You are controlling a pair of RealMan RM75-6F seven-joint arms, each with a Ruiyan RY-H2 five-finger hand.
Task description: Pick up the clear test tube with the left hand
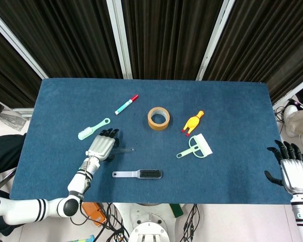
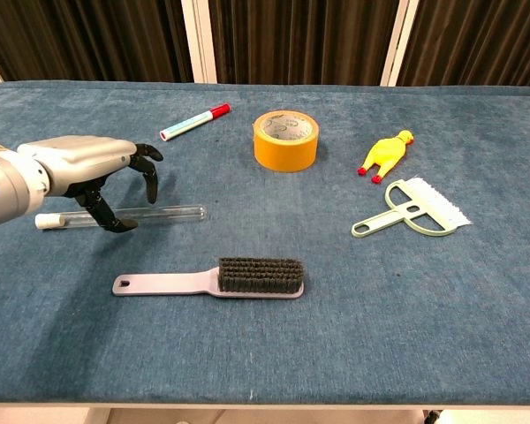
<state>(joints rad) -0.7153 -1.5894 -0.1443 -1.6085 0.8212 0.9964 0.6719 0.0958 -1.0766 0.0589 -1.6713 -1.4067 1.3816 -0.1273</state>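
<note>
The clear test tube (image 2: 159, 213) with a white cap lies flat on the blue table (image 2: 336, 336), left of centre. My left hand (image 2: 79, 168) hangs over its capped end with the fingers curved down and apart, the thumb reaching down at the tube's near side. No grip shows, and the tube still rests on the cloth. In the head view only the tube's right end (image 1: 126, 149) sticks out from under the left hand (image 1: 102, 145). My right hand (image 1: 293, 169) is at the table's right front edge, fingers spread, holding nothing.
A grey brush (image 2: 212, 278) lies just in front of the tube. Behind it are a red-capped marker (image 2: 194, 122) and a tape roll (image 2: 285, 139). A rubber chicken (image 2: 387, 155) and a green scraper (image 2: 411, 210) lie to the right. A green toothbrush (image 1: 93, 129) lies beside the left hand.
</note>
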